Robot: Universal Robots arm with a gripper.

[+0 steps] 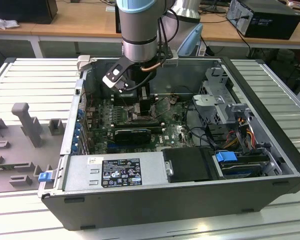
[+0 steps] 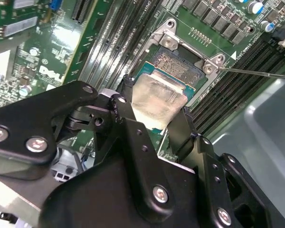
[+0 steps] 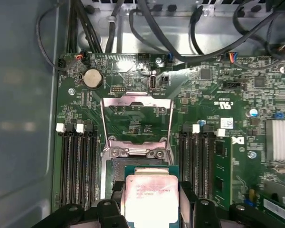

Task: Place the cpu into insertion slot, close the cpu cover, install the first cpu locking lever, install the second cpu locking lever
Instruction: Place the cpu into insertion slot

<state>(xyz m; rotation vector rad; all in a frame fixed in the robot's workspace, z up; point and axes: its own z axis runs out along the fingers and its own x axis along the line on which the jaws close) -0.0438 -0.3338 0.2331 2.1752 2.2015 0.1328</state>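
Several grey moulded fixtures (image 1: pixel 27 122) stand on the slatted metal table (image 1: pixel 35 75) at the exterior view's left, right beside the computer case (image 1: pixel 270 165), which lies on its side with its panel off. Inside the case, a power supply (image 1: pixel 115 172) sits along the wall nearest the camera. The arm (image 1: pixel 140 30) reaches down behind it to the green motherboard (image 1: pixel 175 132), and a metal drive cage (image 1: pixel 220 95) with bundled cables occupies the right end. Wooden desks (image 1: pixel 80 20) run along the back of the room

In the second wrist view the gripper (image 2: pixel 154 114) has its black jaws clamped on two opposite edges of the cpu (image 2: pixel 156 95). The chip hangs slightly tilted over the near part of the insertion slot (image 2: pixel 178 64), and whether it touches the socket cannot be told. The far part of the slot is bare. In the first wrist view the cpu cover (image 3: pixel 156 102) stands swung up beyond the slot. Long black memory slots (image 3: pixel 78 166) flank the socket on both sides, and black cables (image 3: pixel 147 23) loop past the board's far edge
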